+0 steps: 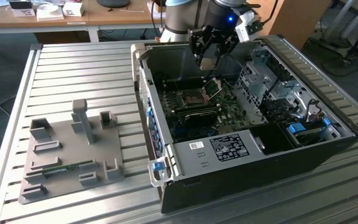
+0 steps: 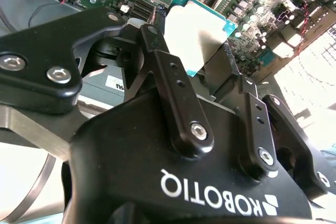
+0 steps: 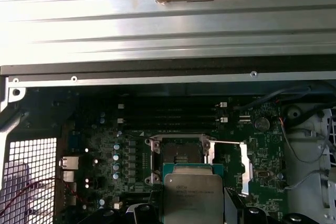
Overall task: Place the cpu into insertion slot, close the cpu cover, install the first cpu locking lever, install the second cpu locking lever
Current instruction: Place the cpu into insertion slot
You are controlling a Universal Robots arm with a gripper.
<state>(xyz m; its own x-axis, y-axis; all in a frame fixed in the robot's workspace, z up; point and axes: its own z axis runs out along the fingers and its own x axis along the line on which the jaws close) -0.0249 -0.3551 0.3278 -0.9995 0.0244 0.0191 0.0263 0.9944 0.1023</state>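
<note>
Currently: insertion slot [image 1: 195,96] lying open on motherboard [image 1: 232,112], centre of exterior view. Above it, at upper centre, gripper [image 1: 208,59] hanging, fingers pinching cpu [image 3: 191,195] by opposite edges. Slot sitting below chip, apart from it, slightly offset in first wrist view. Rightmost, cpu cover [image 1: 214,87] standing raised beside slot, not over it.
</note>
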